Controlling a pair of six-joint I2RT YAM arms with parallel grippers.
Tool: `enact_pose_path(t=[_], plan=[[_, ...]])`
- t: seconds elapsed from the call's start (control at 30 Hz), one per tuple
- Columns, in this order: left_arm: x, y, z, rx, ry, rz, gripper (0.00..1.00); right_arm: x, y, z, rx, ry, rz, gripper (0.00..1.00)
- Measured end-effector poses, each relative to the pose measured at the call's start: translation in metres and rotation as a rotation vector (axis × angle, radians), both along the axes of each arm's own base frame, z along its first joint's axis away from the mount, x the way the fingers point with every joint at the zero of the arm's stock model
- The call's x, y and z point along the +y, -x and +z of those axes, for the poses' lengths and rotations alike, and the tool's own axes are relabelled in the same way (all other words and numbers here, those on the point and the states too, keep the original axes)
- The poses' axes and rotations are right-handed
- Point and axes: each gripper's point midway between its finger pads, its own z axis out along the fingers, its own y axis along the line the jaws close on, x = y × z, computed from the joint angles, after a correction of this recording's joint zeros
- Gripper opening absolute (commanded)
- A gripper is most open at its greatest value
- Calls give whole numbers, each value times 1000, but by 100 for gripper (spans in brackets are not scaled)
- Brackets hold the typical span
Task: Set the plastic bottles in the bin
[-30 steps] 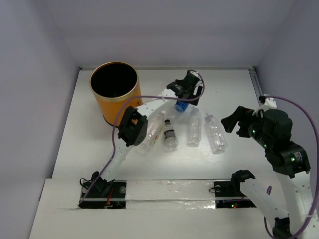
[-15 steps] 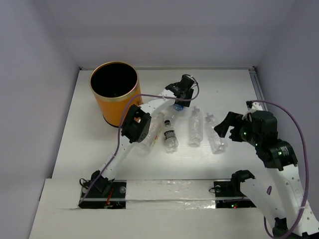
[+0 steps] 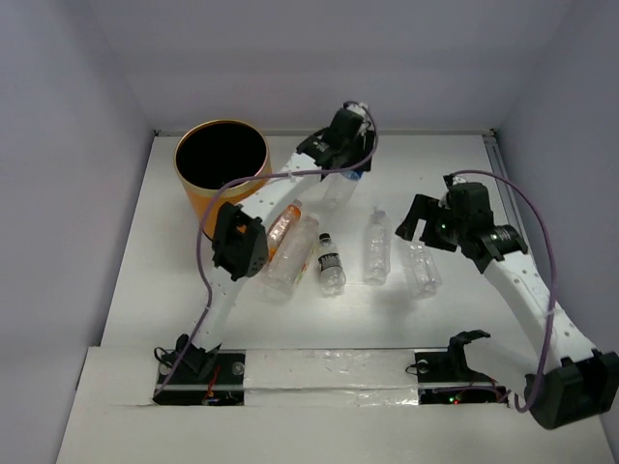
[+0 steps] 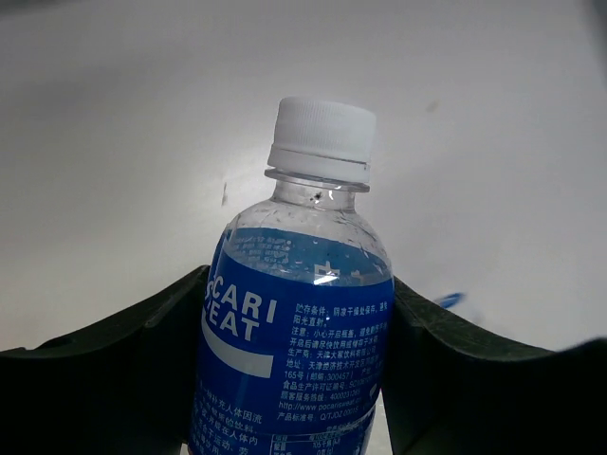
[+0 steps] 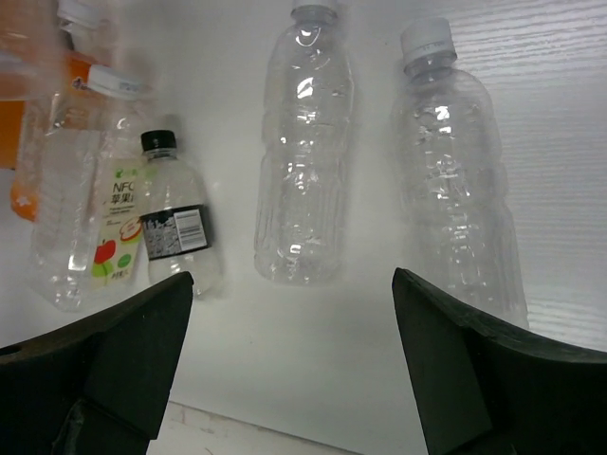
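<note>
My left gripper [image 3: 341,164] is shut on the blue-labelled bottle [image 3: 338,190] and holds it off the table, right of the orange bin [image 3: 196,200]. In the left wrist view the bottle [image 4: 294,332] sits between both fingers [image 4: 114,370], white cap away from the wrist. An orange bottle [image 3: 282,223], a clear labelled bottle [image 3: 290,259], a small dark-labelled bottle [image 3: 331,264] and two clear ribbed bottles [image 3: 375,249] [image 3: 422,269] lie on the table. My right gripper [image 3: 424,220] is open above the ribbed bottles [image 5: 303,142] [image 5: 457,180], holding nothing.
The left arm's elbow [image 3: 239,242] hangs beside the orange bottle and the bin. White walls close the back and sides. A raised strip [image 3: 329,365] runs along the near edge of the table.
My left gripper has lifted the blue-labelled bottle off the table, moving back and slightly left. My right arm has reached forward and left, over the two ribbed bottles.
</note>
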Motion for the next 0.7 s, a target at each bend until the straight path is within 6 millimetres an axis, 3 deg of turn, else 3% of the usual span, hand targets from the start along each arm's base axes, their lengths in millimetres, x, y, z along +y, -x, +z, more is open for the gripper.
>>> enact_pose_path(t=[0.1,0.2,0.27,0.37,0.4,0.47,0.53,0.63,0.7], plan=[[10,4,106,-134,157,0,37,4,-18,-21,61,20,3,91],[37,20,223,-308,313,13,37,7,-34,-39,110,43,14,91],[70,41,301,-442,419,34,37,10,-45,-51,143,56,22,91],[122,73,387,-606,532,75,37,14,-62,-66,173,74,34,92],[139,81,406,-649,555,91,37,15,-69,-71,184,79,38,92],[171,90,435,-722,586,129,37,18,-81,-81,209,89,44,92],[199,88,447,-765,590,178,37,21,-90,-89,230,93,52,92],[234,67,431,-759,548,261,37,24,-100,-99,256,99,57,92],[256,46,403,-716,501,323,37,25,-104,-104,269,101,59,92]])
